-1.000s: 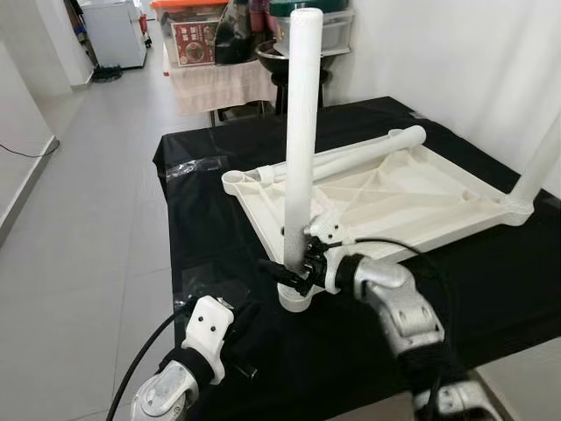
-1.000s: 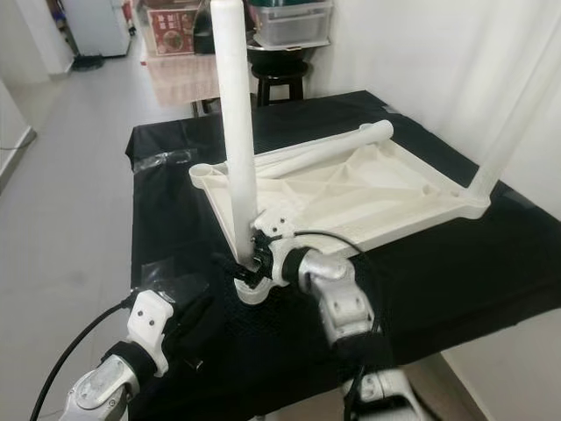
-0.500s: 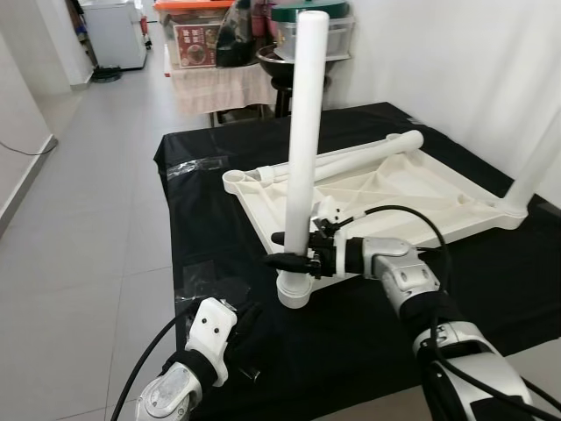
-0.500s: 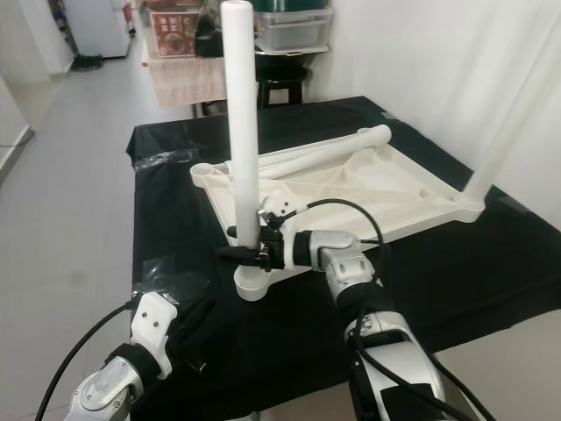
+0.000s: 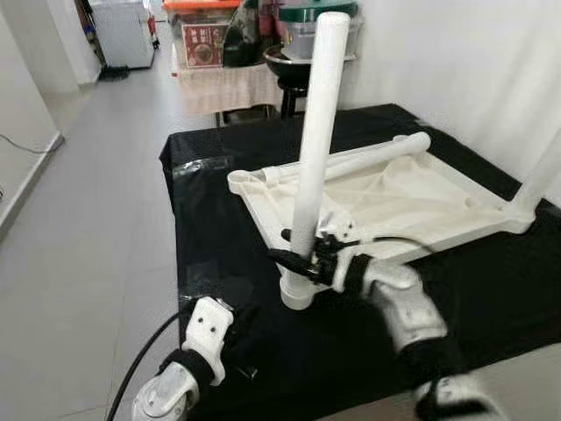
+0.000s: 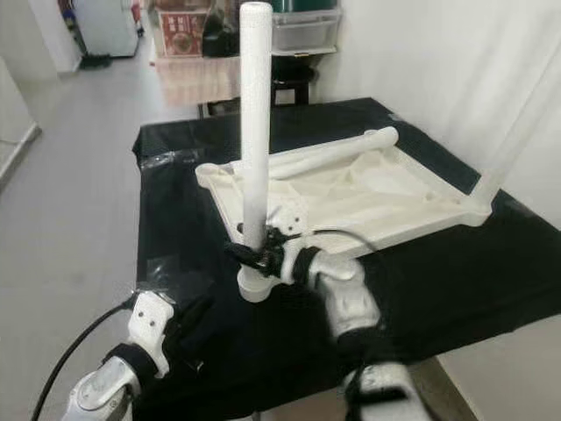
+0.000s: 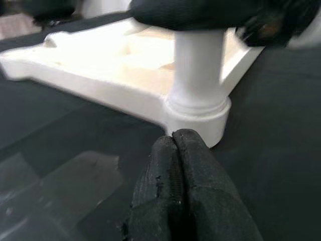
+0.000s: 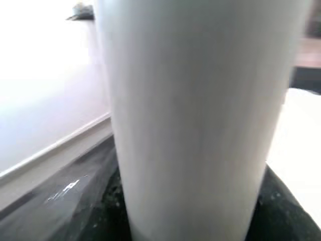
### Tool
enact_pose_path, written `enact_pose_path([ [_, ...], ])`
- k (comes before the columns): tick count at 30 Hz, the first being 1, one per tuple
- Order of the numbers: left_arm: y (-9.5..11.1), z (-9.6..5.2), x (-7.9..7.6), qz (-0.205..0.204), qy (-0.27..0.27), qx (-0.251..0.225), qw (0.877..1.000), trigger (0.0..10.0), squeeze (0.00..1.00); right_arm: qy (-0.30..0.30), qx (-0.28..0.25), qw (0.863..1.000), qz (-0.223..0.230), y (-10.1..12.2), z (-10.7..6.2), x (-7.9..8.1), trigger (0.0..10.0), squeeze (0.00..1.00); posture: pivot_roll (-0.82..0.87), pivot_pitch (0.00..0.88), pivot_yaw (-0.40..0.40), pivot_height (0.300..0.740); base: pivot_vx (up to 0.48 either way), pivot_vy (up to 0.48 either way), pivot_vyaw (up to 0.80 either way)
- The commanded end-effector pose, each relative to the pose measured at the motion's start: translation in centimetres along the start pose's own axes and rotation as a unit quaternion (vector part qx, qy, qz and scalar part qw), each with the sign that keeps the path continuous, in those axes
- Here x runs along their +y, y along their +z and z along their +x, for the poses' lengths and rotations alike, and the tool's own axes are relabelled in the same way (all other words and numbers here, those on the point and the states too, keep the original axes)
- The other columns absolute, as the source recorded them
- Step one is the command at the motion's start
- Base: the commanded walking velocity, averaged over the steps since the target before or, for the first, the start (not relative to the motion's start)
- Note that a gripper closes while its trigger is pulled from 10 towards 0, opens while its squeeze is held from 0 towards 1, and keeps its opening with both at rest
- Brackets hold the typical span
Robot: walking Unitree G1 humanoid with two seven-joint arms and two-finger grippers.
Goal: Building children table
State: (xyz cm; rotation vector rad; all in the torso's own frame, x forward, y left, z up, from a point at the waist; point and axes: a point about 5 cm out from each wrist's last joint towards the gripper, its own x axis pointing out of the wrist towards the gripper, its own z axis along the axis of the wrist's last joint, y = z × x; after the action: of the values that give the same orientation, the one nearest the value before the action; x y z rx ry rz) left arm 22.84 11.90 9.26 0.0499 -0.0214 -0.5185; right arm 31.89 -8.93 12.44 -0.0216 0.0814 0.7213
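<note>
An upturned white tabletop [image 5: 412, 197] lies on the black-covered table [image 5: 491, 289]. A white leg [image 5: 314, 132] stands in its near corner socket [image 5: 296, 294], leaning a little to the right at the top. My right gripper [image 5: 298, 259] is shut on this leg just above the socket; up close the leg [image 8: 200, 115] spans the right wrist view. My left gripper [image 7: 173, 136] is shut on nothing, low over the cloth just in front of the socket [image 7: 198, 115]. A second leg [image 5: 368, 158] lies along the tabletop's far edge. A third leg [image 5: 543, 167] stands at the right corner.
A strip of clear tape lies at the table's back left. Behind the table stand a stool [image 5: 289, 70] and storage boxes [image 5: 202, 35]. Grey floor [image 5: 79, 219] lies to the left and a white wall [image 5: 456, 61] to the right.
The upright leg's top has leaned further right while its base stayed in the socket. My right arm is blurred with motion. The left gripper holds still.
</note>
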Motion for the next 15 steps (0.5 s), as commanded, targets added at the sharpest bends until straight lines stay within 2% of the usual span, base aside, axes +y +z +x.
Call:
enact_pose_path([
  [1,-0.3,-0.2,0.3,-0.001,0.000,0.007,1.000,10.0,0.00,-0.047,0.092,0.995,-0.012,-3.4,-0.6,1.5,0.0,0.00,-0.07,0.000,0.009,0.740,0.000,0.000,0.00],
  [3,-0.3,-0.2,0.3,0.000,0.000,0.008,1.000,10.0,0.00,-0.040,0.087,0.995,-0.029,-3.0,-0.3,2.0,0.0,0.00,-0.07,0.000,0.011,0.740,0.000,0.000,0.00],
  [9,-0.3,0.0,0.4,0.005,0.009,0.006,1.000,10.0,0.00,-0.008,0.102,0.995,-0.019,-3.3,0.6,1.9,0.0,0.00,-0.05,0.000,-0.011,0.740,0.000,0.000,0.00],
  [10,-0.3,0.0,0.5,0.005,0.012,0.005,1.000,10.0,0.00,-0.014,0.108,0.994,-0.019,-3.2,0.6,2.0,10.0,0.00,-0.04,0.000,-0.008,0.740,0.000,0.000,0.00],
  [11,-0.3,0.0,0.5,0.005,0.012,0.005,1.000,10.0,0.00,-0.014,0.108,0.994,-0.019,-3.2,0.6,2.0,10.0,0.00,-0.04,0.000,-0.008,0.740,0.000,0.000,0.00],
  [12,-0.3,0.0,0.5,0.005,0.013,0.005,1.000,10.0,0.00,0.005,0.098,0.995,-0.004,-2.7,0.6,2.2,10.0,0.25,-0.04,0.000,-0.009,0.740,0.000,0.000,0.00],
  [13,-0.3,0.1,0.5,0.004,0.012,0.005,1.000,10.0,0.00,0.028,0.087,0.996,0.018,-2.2,0.8,2.3,10.0,1.00,-0.04,0.000,-0.009,0.740,0.000,0.000,0.00],
  [15,-0.3,0.1,0.5,0.003,0.008,0.006,1.000,10.0,0.00,0.089,0.056,0.994,0.030,-0.6,1.0,2.5,10.0,1.00,-0.04,0.000,-0.001,0.740,0.000,0.000,0.00],
])
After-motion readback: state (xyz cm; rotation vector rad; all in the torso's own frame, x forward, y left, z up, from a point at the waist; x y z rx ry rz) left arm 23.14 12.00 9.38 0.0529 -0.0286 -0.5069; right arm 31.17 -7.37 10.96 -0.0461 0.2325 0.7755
